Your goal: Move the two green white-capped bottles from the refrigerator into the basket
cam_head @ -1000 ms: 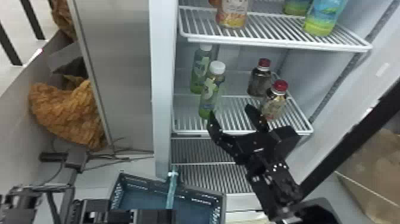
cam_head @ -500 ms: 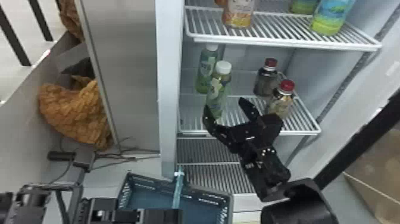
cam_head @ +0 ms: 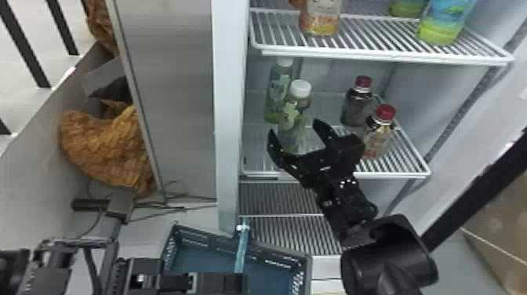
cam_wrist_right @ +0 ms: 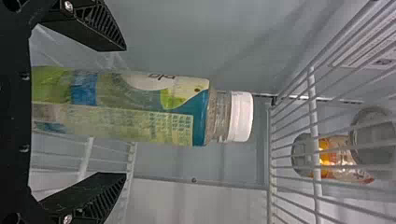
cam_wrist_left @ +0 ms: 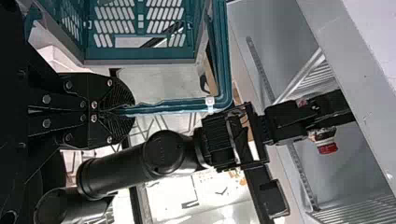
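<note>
Clenched on the basket handle [cam_wrist_left: 177, 106] with the left gripper [cam_head: 233, 283], open around the front white-capped bottle [cam_head: 295, 111] with the right gripper [cam_head: 295, 130], near its finely printed label [cam_wrist_right: 170, 127]

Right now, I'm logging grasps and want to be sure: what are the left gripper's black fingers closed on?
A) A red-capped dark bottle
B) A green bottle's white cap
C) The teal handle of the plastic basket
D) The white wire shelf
C: the left gripper's fingers meet on the teal handle beside the basket's slotted wall.

Right arm [cam_head: 345, 208] — jaws spread, left jaws closed
</note>
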Controlling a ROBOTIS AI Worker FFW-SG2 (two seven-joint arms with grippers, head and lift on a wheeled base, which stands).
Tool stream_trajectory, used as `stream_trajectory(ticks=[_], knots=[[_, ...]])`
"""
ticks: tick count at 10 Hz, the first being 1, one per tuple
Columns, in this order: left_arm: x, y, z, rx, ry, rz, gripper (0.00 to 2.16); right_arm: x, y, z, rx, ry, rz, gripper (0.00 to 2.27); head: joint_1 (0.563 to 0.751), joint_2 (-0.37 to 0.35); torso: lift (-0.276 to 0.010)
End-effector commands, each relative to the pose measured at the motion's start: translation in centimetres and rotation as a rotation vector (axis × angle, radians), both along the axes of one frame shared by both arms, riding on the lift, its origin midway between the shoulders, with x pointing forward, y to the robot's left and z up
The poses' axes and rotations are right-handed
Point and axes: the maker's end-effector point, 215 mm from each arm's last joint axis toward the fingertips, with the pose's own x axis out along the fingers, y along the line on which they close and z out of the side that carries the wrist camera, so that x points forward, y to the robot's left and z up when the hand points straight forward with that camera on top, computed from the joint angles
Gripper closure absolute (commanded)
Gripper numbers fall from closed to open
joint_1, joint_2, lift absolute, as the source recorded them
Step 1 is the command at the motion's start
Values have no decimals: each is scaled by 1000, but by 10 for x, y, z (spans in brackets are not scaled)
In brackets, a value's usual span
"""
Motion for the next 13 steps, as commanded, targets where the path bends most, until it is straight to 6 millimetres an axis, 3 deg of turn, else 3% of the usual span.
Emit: stream_trajectory(ticks=[1, 4, 6, 10, 13], knots=[[0, -1, 0, 2, 0, -3, 1161, 7, 7, 4, -10, -14, 5, 76, 695, -124, -263], [0, -1, 0, 2, -2, -3, 1161, 18, 12, 1, -12, -3, 5, 220, 695, -110, -263], [0, -1, 1, 0, -2, -3, 1161, 19, 13, -3, 18, 13, 5, 685, 695, -105, -263], [0, 0, 1, -2, 0, -2, 1161, 18, 14, 1, 24, 7, 7, 707, 695, -102, -263], [0, -1, 2, -4, -2, -5, 1161, 6, 9, 17, 43, -28, 2, 705, 695, -105, -263]])
